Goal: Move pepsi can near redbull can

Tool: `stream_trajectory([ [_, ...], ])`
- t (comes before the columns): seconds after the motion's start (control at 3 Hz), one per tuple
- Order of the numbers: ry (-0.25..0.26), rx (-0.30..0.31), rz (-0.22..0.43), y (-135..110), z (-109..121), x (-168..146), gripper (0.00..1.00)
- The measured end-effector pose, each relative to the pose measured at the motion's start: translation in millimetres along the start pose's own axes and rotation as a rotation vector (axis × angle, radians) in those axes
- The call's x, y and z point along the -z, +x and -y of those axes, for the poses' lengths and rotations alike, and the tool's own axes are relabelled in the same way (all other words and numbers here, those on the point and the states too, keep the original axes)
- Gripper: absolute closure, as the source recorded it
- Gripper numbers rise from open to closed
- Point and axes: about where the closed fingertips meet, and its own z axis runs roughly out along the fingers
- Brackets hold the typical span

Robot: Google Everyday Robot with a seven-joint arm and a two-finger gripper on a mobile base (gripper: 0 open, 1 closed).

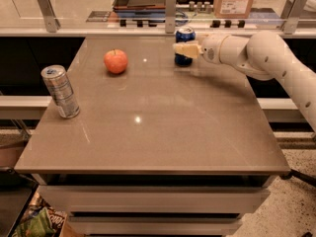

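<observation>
Pepsi can (185,33) upright near the far edge of the desk (163,142), right of centre; gripper (182,50) across its front, hold or opening cannot be told; redbull can (60,92) at the left edge, well apart; apple (115,61) between them, nearer the far edge

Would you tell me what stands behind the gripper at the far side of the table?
The blue soda can stands there, top and base showing; the gripper covers its middle.
</observation>
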Motion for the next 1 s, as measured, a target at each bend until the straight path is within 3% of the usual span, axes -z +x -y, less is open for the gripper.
stream_trajectory([
  [0.67,-0.009,-0.001,0.0,0.3,-4.1,-4.7,0.87],
  [1.0,-0.022,-0.007,-0.006,-5.4,-19.5,-6.8,1.0],
])
